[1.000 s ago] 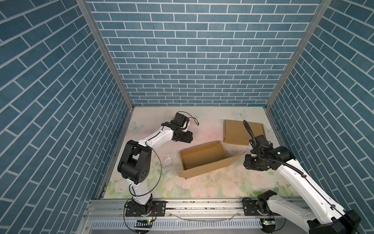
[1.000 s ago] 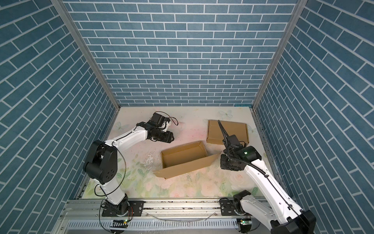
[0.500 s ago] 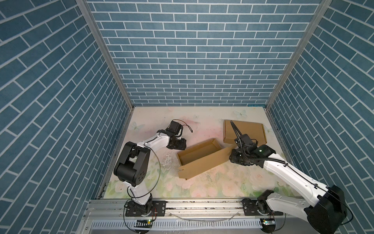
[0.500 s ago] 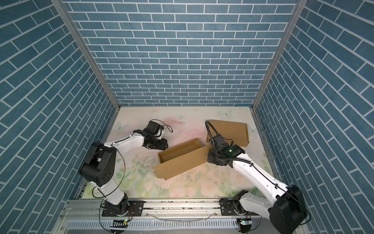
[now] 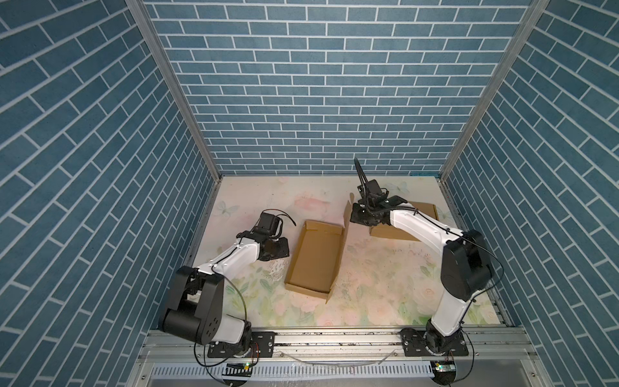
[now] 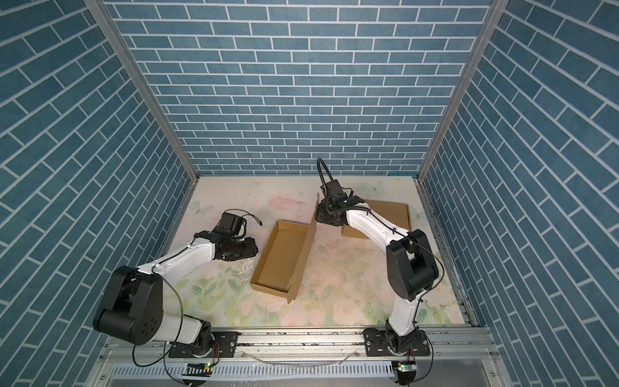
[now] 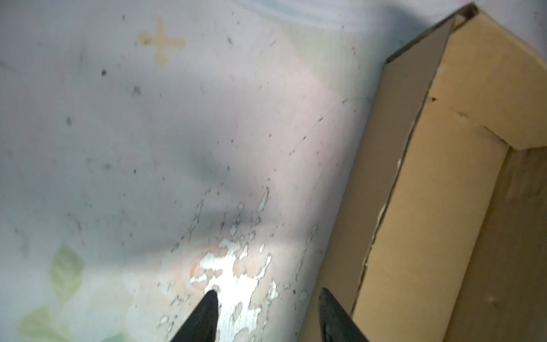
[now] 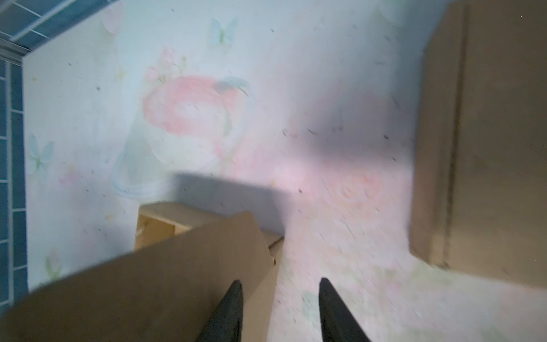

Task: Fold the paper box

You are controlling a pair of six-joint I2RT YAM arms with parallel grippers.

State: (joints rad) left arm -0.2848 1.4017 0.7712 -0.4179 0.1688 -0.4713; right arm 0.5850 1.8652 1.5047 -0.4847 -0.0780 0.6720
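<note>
The paper box is an open brown cardboard tray lying lengthwise in the middle of the table. Its right long flap stands upright. My right gripper is at the flap's far end, open. In the right wrist view the flap reaches in between the jaws of this gripper, and one finger lies over its face. My left gripper sits low beside the box's left wall. It is open over bare table, the box wall just outside one finger.
A second flat brown cardboard piece lies at the back right, partly under my right arm. Blue brick walls close in the floral table on three sides, with a metal rail along the front.
The box has swung from crosswise to lengthwise and its long flap has risen upright. My right gripper moved from front right to the back middle. My left gripper came forward, its jaws narrowing slightly.
</note>
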